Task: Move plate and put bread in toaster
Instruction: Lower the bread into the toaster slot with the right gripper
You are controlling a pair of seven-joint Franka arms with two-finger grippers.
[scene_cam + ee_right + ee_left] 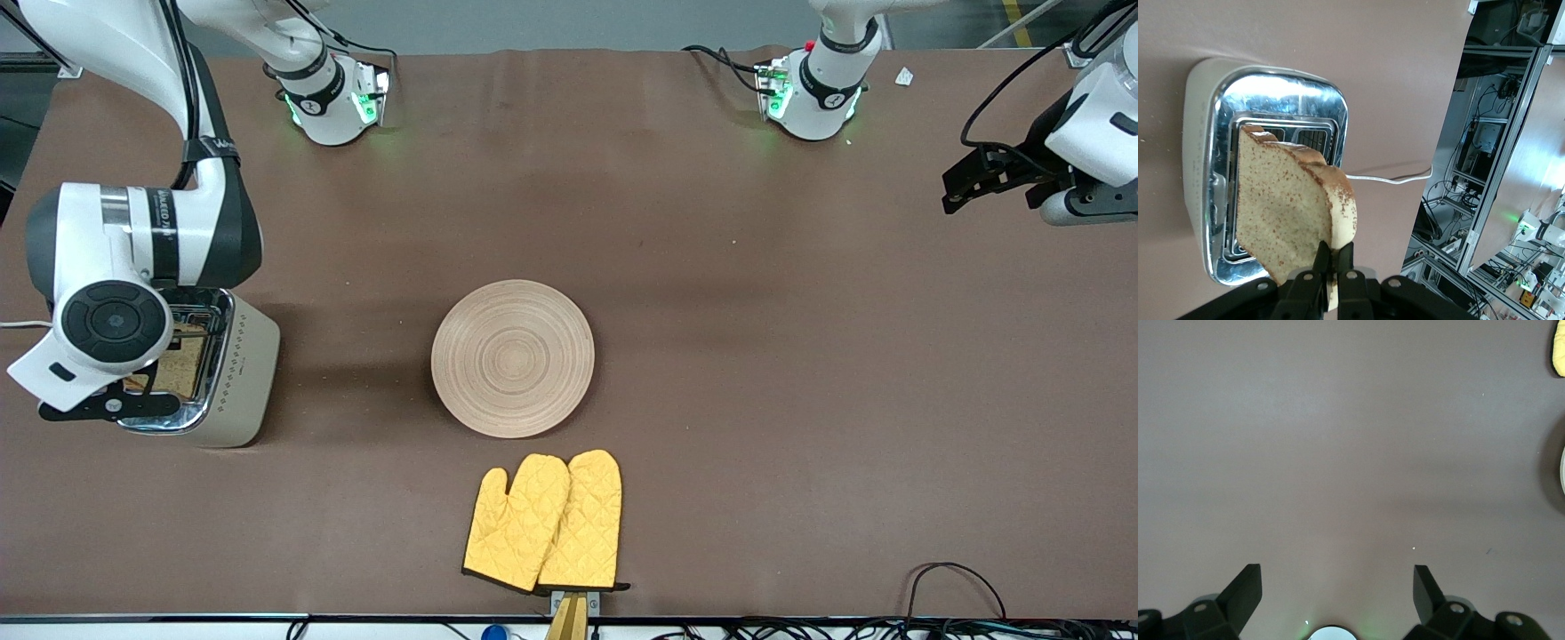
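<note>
The cream toaster with its chrome top stands at the right arm's end of the table. My right gripper hangs right over it, shut on the crust edge of the brown speckled bread. The slice hangs on edge over the slots; whether its lower edge has entered one I cannot tell. The round light-wood plate lies bare in the table's middle. My left gripper waits open over bare table at the left arm's end, nothing between its fingers.
A pair of yellow oven mitts lies nearer the front camera than the plate, close to the table's edge. The toaster's white cord trails off the table's end. Black cables loop at the front edge toward the left arm's end.
</note>
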